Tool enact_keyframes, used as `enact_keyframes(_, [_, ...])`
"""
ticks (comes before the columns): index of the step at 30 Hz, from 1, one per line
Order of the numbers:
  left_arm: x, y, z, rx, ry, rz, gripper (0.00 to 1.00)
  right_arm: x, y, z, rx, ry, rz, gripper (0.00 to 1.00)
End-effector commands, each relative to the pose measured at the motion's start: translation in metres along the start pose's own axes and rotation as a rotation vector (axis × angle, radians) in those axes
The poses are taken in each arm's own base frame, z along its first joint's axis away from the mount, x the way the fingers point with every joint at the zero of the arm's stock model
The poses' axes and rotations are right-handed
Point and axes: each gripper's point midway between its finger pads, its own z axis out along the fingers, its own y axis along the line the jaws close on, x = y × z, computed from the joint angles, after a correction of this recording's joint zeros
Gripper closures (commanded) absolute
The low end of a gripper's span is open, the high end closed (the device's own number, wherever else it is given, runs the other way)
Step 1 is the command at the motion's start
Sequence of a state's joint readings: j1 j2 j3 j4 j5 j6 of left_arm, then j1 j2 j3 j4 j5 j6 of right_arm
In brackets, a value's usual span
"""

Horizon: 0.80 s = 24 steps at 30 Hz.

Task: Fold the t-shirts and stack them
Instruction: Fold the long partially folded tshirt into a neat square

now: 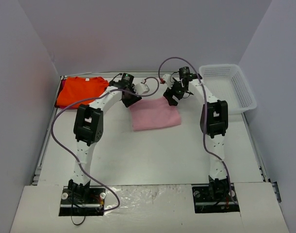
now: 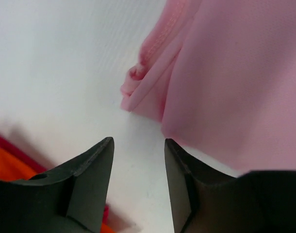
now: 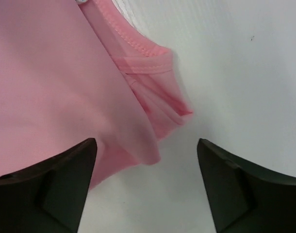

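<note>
Left gripper (image 2: pixel 138 143) hangs w/ jaws narrowly apart, nothing btwn them, over bare table (image 2: pixel 65 73) just beside the top-left corner of the pink t-shirt (image 1: pixel 155 114). Right gripper (image 3: pixel 147 141) is spread wide, empty, above that shirt's top-right corner. Pink t-shirt lies folded at centre of top view; orange t-shirt (image 1: pixel 80 91) at upper left, well apart.

Pink t-shirt (image 1: pixel 155 114) folded, table centre; orange t-shirt (image 1: pixel 80 90) folded on top of a red one, far-left corner.
</note>
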State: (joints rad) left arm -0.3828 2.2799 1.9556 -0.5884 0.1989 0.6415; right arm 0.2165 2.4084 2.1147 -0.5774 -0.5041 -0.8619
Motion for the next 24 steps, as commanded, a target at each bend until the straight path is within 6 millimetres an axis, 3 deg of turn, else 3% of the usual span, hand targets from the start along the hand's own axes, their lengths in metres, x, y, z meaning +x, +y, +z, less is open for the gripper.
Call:
enact_keyframes(1, [-0.045,0.041,-0.09,-0.205,-0.142,-0.037,0.52,-0.048,-0.008,-0.072,0.12,-0.097,-0.005,0.15])
enact_keyframes(2, [-0.052,0.045,-0.118,-0.242,-0.178,-0.046,0.37,-0.053,-0.006,-0.082,0.129,-0.108,-0.008,0.12])
enact_keyframes(3, [-0.052,0.043,-0.128,-0.251,-0.189,-0.064,0.3,-0.06,-0.001,-0.099,0.142,-0.126,-0.013,0.0])
enact_keyframes(4, [-0.044,0.037,-0.132,-0.248,-0.179,-0.071,0.26,-0.062,0.001,-0.106,0.148,-0.132,-0.009,0.0])
enact_keyframes(5, [-0.049,0.038,-0.155,-0.282,-0.214,-0.092,0.23,-0.065,0.004,-0.114,0.156,-0.14,-0.008,0.0])
enact_keyframes(7, [-0.036,0.03,-0.163,-0.293,-0.194,-0.135,0.19,-0.07,0.013,-0.133,0.188,-0.143,0.002,0.0])
enact_keyframes(8, [-0.036,0.029,-0.183,-0.318,-0.221,-0.176,0.18,-0.073,0.017,-0.14,0.204,-0.144,0.002,0.0])
enact_keyframes(10, [-0.019,0.016,-0.183,-0.314,-0.206,-0.225,0.16,-0.074,0.032,-0.153,0.253,-0.119,0.043,0.0])
enact_keyframes(11, [-0.019,0.012,-0.201,-0.333,-0.239,-0.262,0.14,-0.075,0.034,-0.157,0.295,-0.105,0.069,0.0])
enact_keyframes(12, [-0.013,0.008,-0.204,-0.339,-0.243,-0.285,0.09,-0.085,0.047,-0.159,0.324,-0.089,0.077,0.0])
enact_keyframes(13, [0.001,-0.001,-0.198,-0.334,-0.223,-0.31,0.07,-0.072,0.05,-0.157,0.397,-0.017,0.136,0.0])
enact_keyframes(15, [0.007,-0.008,-0.212,-0.339,-0.255,-0.366,0.06,-0.073,0.075,-0.154,0.408,0.023,0.102,0.0])
enact_keyframes(16, [0.015,-0.008,-0.213,-0.339,-0.251,-0.4,0.06,-0.081,0.103,-0.143,0.363,0.021,0.049,0.0])
enact_keyframes(17, [0.023,-0.017,-0.212,-0.302,-0.255,-0.45,0.06,-0.066,0.125,-0.124,0.315,0.052,0.02,0.0])
enact_keyframes(19, [0.039,-0.028,-0.21,-0.245,-0.218,-0.508,0.06,-0.066,0.162,-0.113,0.264,0.056,-0.059,0.0])
enact_keyframes(20, [0.042,-0.035,-0.207,-0.213,-0.207,-0.539,0.07,-0.05,0.173,-0.101,0.248,0.103,-0.085,0.0])
enact_keyframes(24, [0.058,-0.046,-0.204,-0.136,-0.186,-0.645,0.07,-0.04,0.194,-0.077,0.244,0.161,-0.153,0.0])
